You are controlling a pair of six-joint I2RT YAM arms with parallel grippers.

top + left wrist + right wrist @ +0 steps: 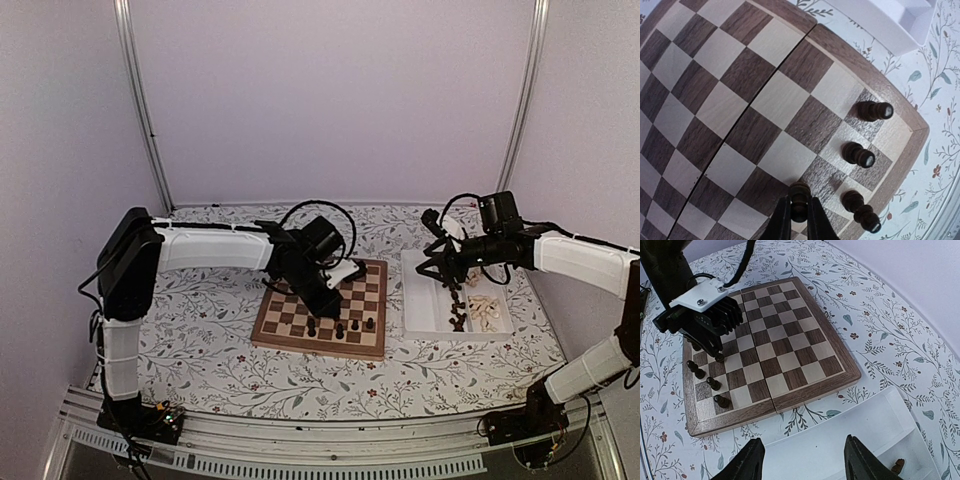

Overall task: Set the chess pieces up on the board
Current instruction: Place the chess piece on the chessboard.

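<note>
The wooden board (290, 318) lies at mid-table. My left gripper (799, 216) is shut on a dark chess piece (799, 196), which stands on a square in the second row from the board's near edge. Four more dark pieces (858, 153) stand beside it along that edge, also seen as dark pieces (713, 384) in the right wrist view. My right gripper (806, 462) hangs open and holds nothing, above the empty compartment of the white tray (875, 425). From above, the right gripper (447, 285) is over the tray's left half.
The white tray (425, 310) sits right of the board, with dark pieces (458, 305) in its middle and cream pieces (485, 312) in its right compartment. The left arm (210, 248) reaches across the board's far left. A floral cloth (200, 350) covers the table.
</note>
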